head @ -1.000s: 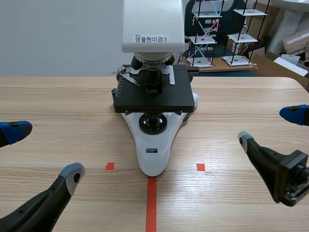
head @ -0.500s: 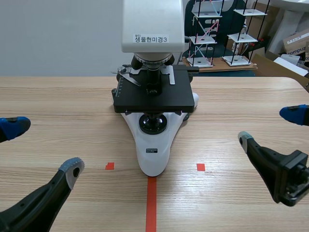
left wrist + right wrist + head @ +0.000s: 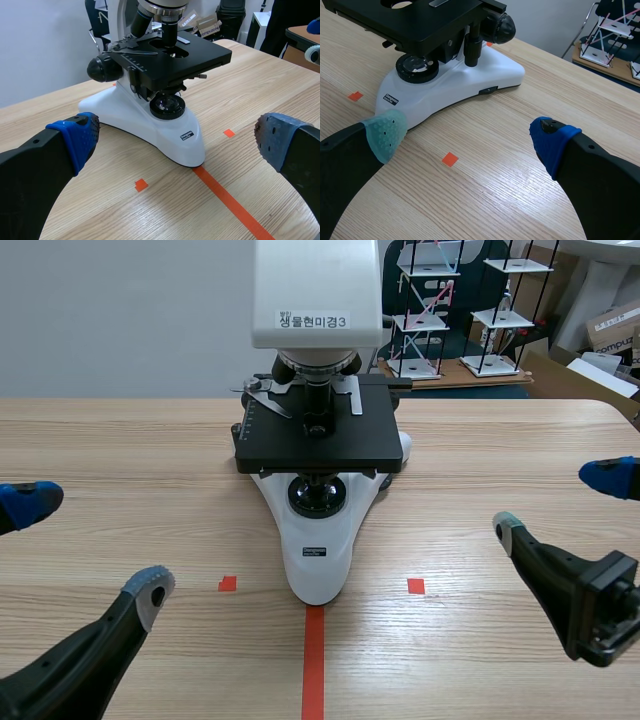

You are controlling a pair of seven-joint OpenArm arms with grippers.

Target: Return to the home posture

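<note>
Wooden desk [image 3: 120,440], microscope [image 3: 318,540] at centre. Left pincer [image 3: 90,546], right pincer [image 3: 559,502] spread wide, empty, low either side, clear of base. Risk if swung inward while retracting: clipping stage [image 3: 318,448], shoving microscope.

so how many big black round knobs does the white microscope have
2: one big black round knob on the white microscope's side nearer the left arm, one on the side nearer the right arm; others may be hidden.
</note>
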